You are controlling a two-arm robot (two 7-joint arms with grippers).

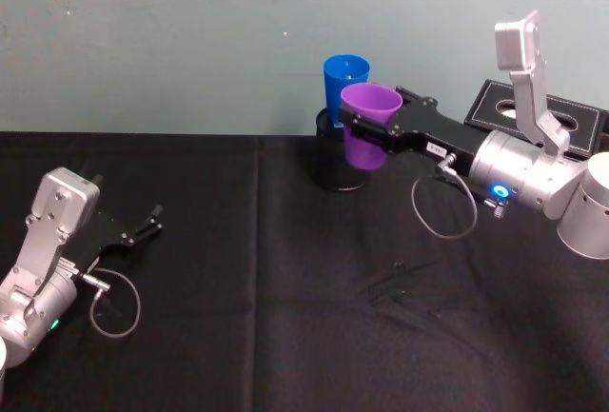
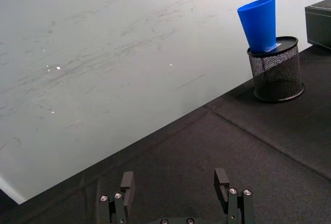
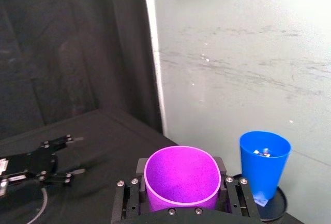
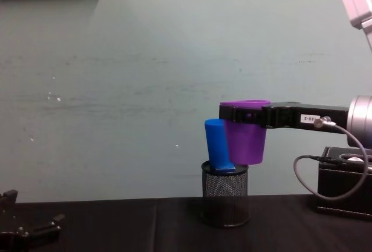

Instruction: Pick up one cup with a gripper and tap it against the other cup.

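Purple cup [image 1: 363, 152], tapered plastic, clamped by right gripper [image 1: 364, 130] beside blue cup [image 1: 344, 74] on upturned mesh cylinder [image 4: 225, 202]; black cloth [image 1: 285, 288], scuffed wall [image 1: 190, 31]; left gripper [image 2: 174, 182] jaws apart.

One small white label [image 4: 308, 119] sits on the black body of the right pincer [image 4: 231, 112]. In the chest view it reads roughly "88-2", first characters uncertain. In the head view the same label is too small to read.

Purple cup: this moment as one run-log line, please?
right gripper: shut on purple cup, raised | blue cup: tilted on top of mesh holder, beside it | left gripper: open, parked low left
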